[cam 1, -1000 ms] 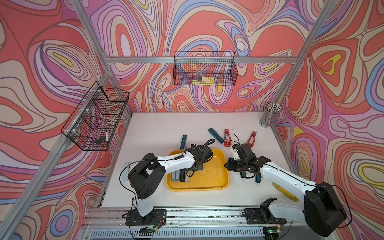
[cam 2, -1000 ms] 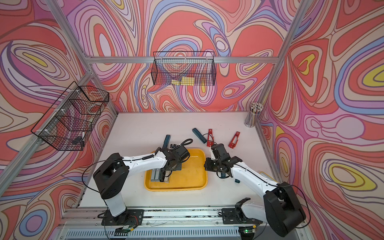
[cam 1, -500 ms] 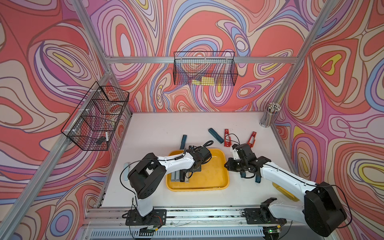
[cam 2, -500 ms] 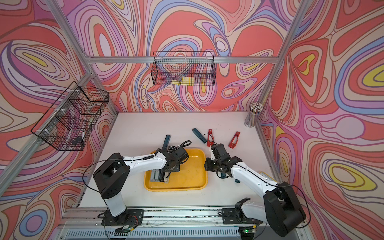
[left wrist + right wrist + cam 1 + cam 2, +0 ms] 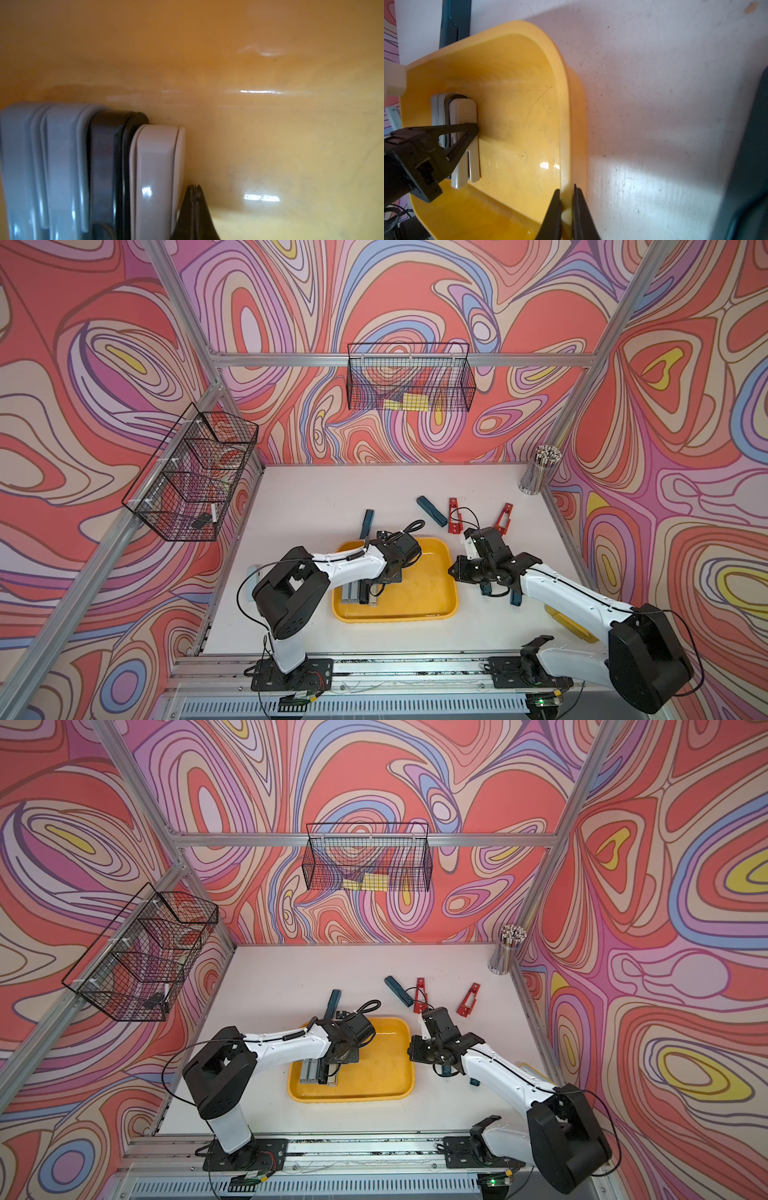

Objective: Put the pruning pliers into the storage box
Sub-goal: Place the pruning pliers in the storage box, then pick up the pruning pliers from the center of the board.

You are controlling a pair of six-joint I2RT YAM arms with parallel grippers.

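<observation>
Four pruning pliers point(image 5: 93, 166) sit side by side in the yellow storage box point(image 5: 564, 104), left gripper point(image 5: 194, 191) pinched together beside the beige one point(image 5: 155, 176), right gripper point(image 5: 566, 199) clamped on its rim; a hard nudge might topple them or skid the box.

Bright light; glare on blurred storage box point(image 5: 270, 128).
</observation>
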